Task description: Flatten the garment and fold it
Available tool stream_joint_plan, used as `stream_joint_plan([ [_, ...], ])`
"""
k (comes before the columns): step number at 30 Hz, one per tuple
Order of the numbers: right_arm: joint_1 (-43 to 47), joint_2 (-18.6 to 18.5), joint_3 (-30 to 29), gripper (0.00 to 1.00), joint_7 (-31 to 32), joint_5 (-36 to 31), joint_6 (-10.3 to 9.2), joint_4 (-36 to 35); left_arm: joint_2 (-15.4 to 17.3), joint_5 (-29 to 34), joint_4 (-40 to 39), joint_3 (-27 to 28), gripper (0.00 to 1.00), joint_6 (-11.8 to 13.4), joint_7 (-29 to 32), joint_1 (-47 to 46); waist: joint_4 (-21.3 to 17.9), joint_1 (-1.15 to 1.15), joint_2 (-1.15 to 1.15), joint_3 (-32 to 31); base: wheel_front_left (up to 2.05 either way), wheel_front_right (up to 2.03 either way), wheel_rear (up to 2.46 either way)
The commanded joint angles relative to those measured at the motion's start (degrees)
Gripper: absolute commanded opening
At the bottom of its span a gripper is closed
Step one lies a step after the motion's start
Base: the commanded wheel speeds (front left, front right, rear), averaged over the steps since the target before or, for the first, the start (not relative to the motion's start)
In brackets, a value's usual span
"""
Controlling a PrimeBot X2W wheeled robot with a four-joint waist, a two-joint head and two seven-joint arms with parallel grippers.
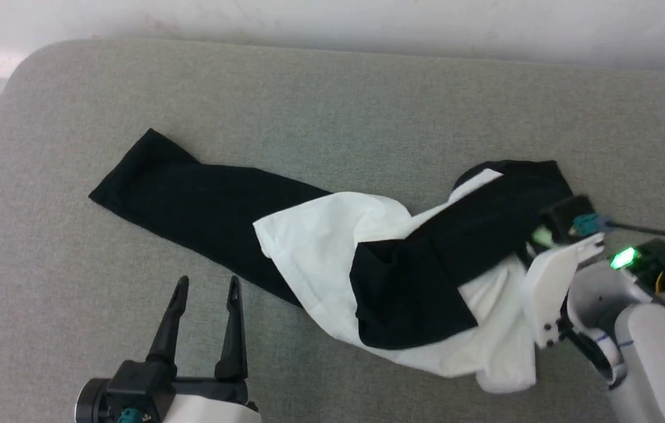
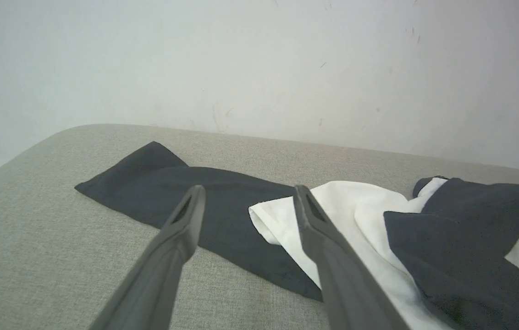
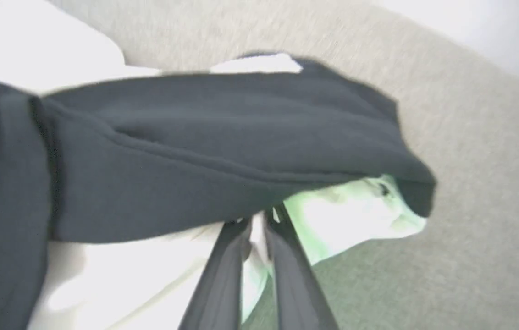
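We've got right tool (image 3: 259,221) pinched shut on shirt (image 1: 321,241) at frame right, left tool (image 1: 208,283) wide open, empty, lower left; shirt bunched on counter (image 1: 368,100) mid-frame, so we pull outward low and slow.

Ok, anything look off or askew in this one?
Yes: the shirt lies bunched and twisted on the grey upholstered surface. One black sleeve stretches flat to the left, but the other sleeve is flopped across the white body. The right claw is pinched on white fabric under that sleeve. No damage visible.
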Motion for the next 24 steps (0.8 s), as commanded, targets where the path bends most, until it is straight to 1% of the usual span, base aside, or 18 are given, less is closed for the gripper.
stream_joint_plan([
  [1,-2.0,0.5,-1.2,0.00,-1.5,-0.1,-0.08,-0.7,-0.2,0.7,0.3,0.4,1.00,-0.5,-0.3,-0.1,-2.8,-0.01,0.00,-3.2,0.00,0.00,0.00],
  [4,-2.6,1.1,-4.1,0.00,-3.3,0.3,-0.08,-3.3,-0.3,0.7,0.4,0.7,1.00,-0.7,-0.3,0.6,-4.6,-0.01,0.00,-5.5,0.00,0.00,0.00],
  [7,0.2,1.3,-8.1,0.00,-3.2,-0.1,-0.08,-7.1,-0.3,0.7,0.3,0.9,1.00,-0.8,-0.3,1.4,-5.8,-0.01,0.00,-7.2,0.00,0.00,0.00],
  [9,4.6,1.7,-11.5,0.00,-2.4,-0.5,-0.08,-10.0,-0.3,0.7,0.3,0.9,1.00,-0.8,-0.3,2.0,-6.2,-0.01,0.00,-7.7,0.00,0.00,0.00],
  [13,16.3,3.4,-17.3,0.00,-1.0,-0.8,-0.08,-14.6,-0.1,0.6,0.0,0.8,1.00,-0.8,-0.3,2.8,-6.3,-0.01,0.00,-7.7,0.00,0.00,0.00],
  [16,23.8,4.8,-18.8,0.00,-1.8,-2.1,-0.08,-15.8,0.1,0.3,0.0,0.9,1.00,-0.8,-0.3,3.4,-6.4,-0.01,0.00,-7.3,0.00,0.00,0.00],
  [17,25.4,5.6,-18.9,0.06,-2.5,-2.2,-0.08,-15.7,0.1,0.3,0.0,1.0,1.00,-0.7,-0.3,3.5,-6.5,-0.01,0.00,-7.3,0.00,0.00,0.00],
  [18,26.6,6.1,-18.8,0.50,-3.5,-2.6,-0.08,-15.5,0.2,0.2,0.0,1.1,1.00,-0.7,-0.3,3.5,-6.6,-0.01,0.00,-7.2,0.00,0.00,0.00],
  [19,27.3,6.2,-18.1,1.00,-4.4,-3.3,-0.08,-15.2,0.3,0.1,0.0,1.1,1.00,-0.7,-0.3,3.6,-6.7,-0.01,0.00,-7.1,0.00,0.00,0.00],
  [22,27.6,7.4,-16.0,1.00,-5.6,-3.7,-0.08,-14.4,0.4,0.0,0.0,1.1,1.00,-0.7,-0.2,3.5,-6.9,-0.01,0.00,-7.2,0.00,0.00,0.00],
  [24,26.4,7.4,-14.1,1.00,-5.7,-3.1,-0.08,-14.6,0.5,0.1,0.0,1.0,1.00,-0.7,0.0,3.4,-6.9,-0.01,0.00,-7.4,0.00,0.00,0.00],
])
